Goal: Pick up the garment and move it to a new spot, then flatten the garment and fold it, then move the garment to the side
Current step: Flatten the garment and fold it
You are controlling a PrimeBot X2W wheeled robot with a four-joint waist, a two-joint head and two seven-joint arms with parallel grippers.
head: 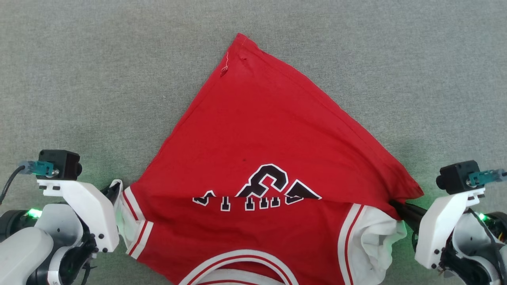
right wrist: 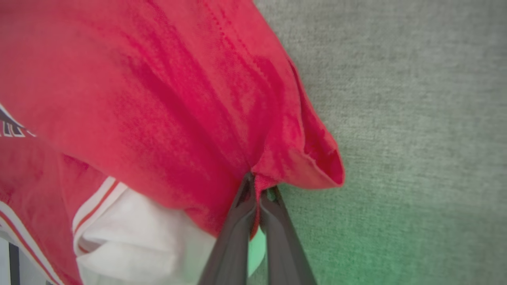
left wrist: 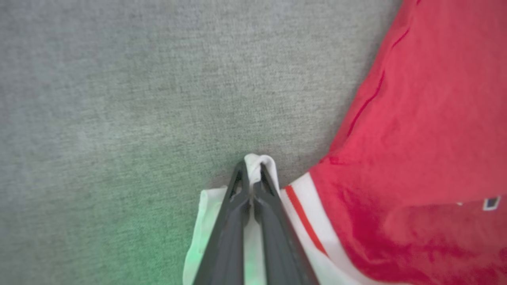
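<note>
garment [head: 253, 130] half-folded | left fingers [left wrist: 240, 180] low beside it, clamping sleeve | right fingers [right wrist: 242, 204] clamping hem corner

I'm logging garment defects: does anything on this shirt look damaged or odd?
Yes. The shirt has a small tear with a loose thread near its far corner, beside the seam. The fold cuts across the number.

A flat grey surface of coarse woven fabric [head: 79, 79] carries everything. On it, in the head view, a red jersey shirt [head: 257, 130] with white sleeve ends and striped trim lies from the centre down to 6 o'clock. It is folded over its black, white-edged number. One red corner points to 12 o'clock. The white sleeve ends sit at 8 and 4 o'clock.
</note>
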